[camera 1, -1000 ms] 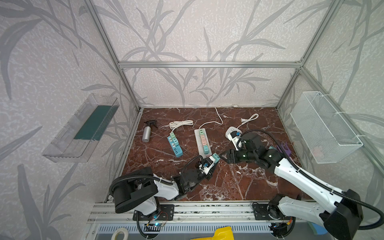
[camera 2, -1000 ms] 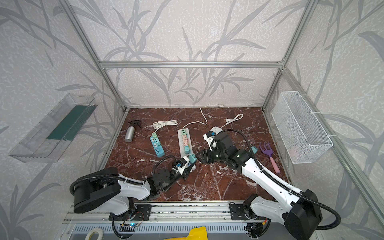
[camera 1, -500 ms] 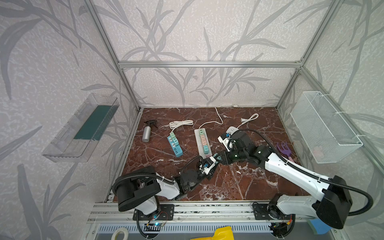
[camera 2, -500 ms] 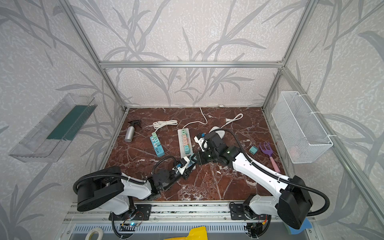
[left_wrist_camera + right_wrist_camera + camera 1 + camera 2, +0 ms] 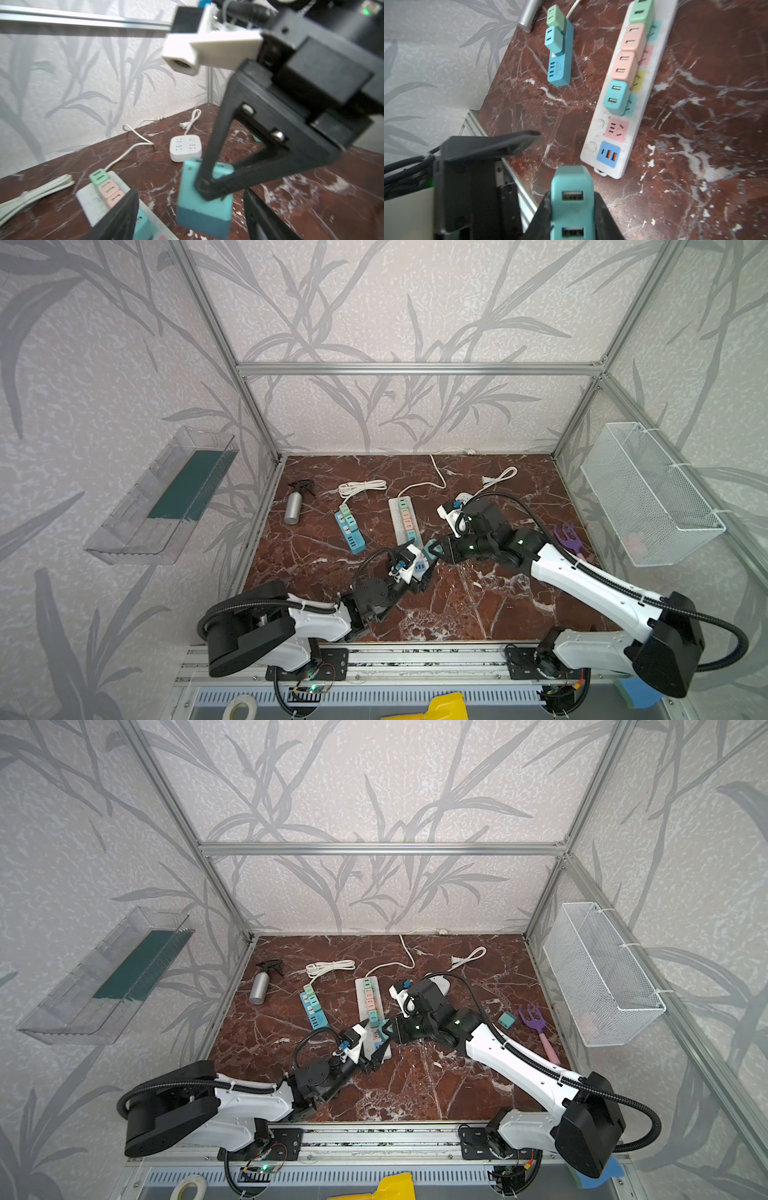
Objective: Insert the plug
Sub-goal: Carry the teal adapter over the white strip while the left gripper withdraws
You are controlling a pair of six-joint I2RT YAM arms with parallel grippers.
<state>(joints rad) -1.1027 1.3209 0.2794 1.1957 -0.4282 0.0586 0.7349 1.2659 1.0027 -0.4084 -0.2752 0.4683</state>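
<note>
Gripping the teal USB charger plug by its sides, the right gripper holds it clear of the red marble worktop, just off the near end of the white power strip. The left gripper sits close in, its jaws standing apart on either side of the plug and touching nothing, so the right arm alone carries the load. Four adapters already fill the strip's upper sockets. One pink socket lies free beside the blue USB block and looks the likely target. The pickup seems done, but insertion is not. The plug is not yet over any socket, and its prongs are hidden, so their orientation cannot be judged. What remains is aligning the prongs with the slots and pressing down.
</note>
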